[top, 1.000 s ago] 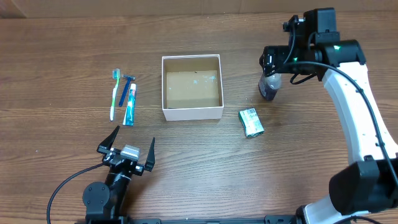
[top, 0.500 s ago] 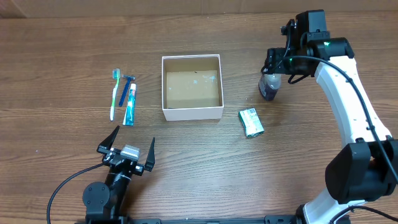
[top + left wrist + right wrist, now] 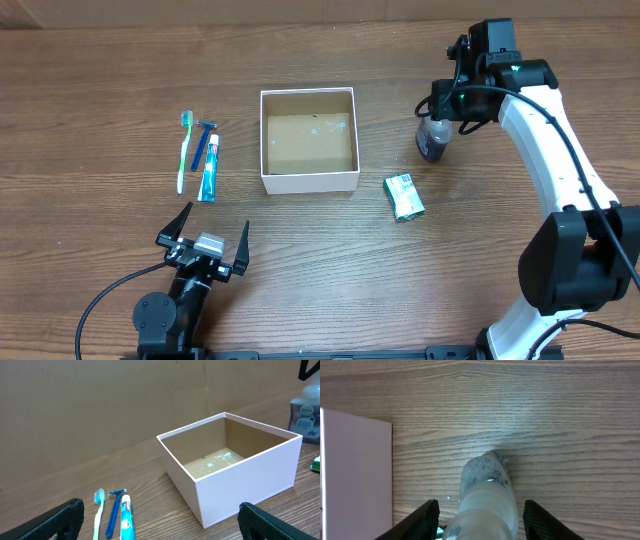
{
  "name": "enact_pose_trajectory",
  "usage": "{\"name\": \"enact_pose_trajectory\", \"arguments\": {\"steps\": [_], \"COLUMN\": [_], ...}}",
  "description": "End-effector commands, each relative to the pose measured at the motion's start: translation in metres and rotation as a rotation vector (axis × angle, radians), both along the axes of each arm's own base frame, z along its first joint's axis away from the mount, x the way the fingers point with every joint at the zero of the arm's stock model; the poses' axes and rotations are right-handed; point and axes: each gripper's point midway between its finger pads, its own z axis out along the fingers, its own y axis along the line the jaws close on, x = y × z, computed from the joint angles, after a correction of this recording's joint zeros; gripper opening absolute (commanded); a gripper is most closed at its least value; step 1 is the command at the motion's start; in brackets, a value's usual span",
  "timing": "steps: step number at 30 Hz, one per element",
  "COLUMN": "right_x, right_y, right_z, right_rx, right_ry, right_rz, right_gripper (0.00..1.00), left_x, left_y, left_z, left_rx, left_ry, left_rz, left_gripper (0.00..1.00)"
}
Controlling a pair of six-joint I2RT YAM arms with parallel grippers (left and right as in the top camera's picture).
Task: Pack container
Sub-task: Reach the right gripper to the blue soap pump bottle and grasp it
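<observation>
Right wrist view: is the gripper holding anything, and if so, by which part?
Nothing is held. The right gripper has its jaws open either side of the bottle, a gap showing on each side. The left gripper is open and empty.

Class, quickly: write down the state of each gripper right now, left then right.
Left gripper: open, holding nothing.
Right gripper: open, fingers either side of the bottle, not gripping it.
</observation>
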Motion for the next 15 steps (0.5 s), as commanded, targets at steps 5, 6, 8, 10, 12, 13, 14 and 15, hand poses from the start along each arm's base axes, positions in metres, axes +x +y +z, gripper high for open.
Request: {"name": "enact_pose_trajectory", "arguments": {"steps": [5,6,8,10,12,13,14,15], "right_x": [-0.002,-0.002,-0.003,-0.002,-0.001,-0.001,-0.001,0.0], "right_y": [0.0,0.0,0.0,0.0,0.0,0.0,0.0,0.0], "right_z": [-0.01,-0.011,-0.014,-0.014,-0.014,-0.014,-0.013,-0.012], "right_rx": [-0.006,-0.005,-0.006,-0.005,-0.005,-0.005,-0.005,-0.005], "right_ry": [0.006,0.007,0.009,0.004,0.002,0.001,0.0,-0.003], "right_rz": [-0.003,-0.003,-0.003,-0.003,-0.003,-0.003,-0.003,-0.003], "right_gripper": [0.55,0.52,0.42,0.34,0.29,0.26,0.21,0.19], "left_x": [0.001,0.001,0.001,0.001,0.001,0.001,0.001,0.001], "left_y": [0.003,0.003,0.003,0.003,0.003,0.003,0.003,0.003], "left_z": [0.0,0.001,0.001,0.001,0.0,0.0,0.0,0.0], "left_rx": [0.018,0.018,0.018,0.018,0.018,0.018,0.018,0.018], "left_ry": [-0.011,-0.011,-0.011,-0.011,-0.011,-0.011,-0.011,-0.011], "left_rz": [0.014,0.014,0.014,0.014,0.014,0.014,0.014,0.014], "left_gripper": [1.0,1.0,1.0,1.0,1.0,1.0,1.0,1.0]}}
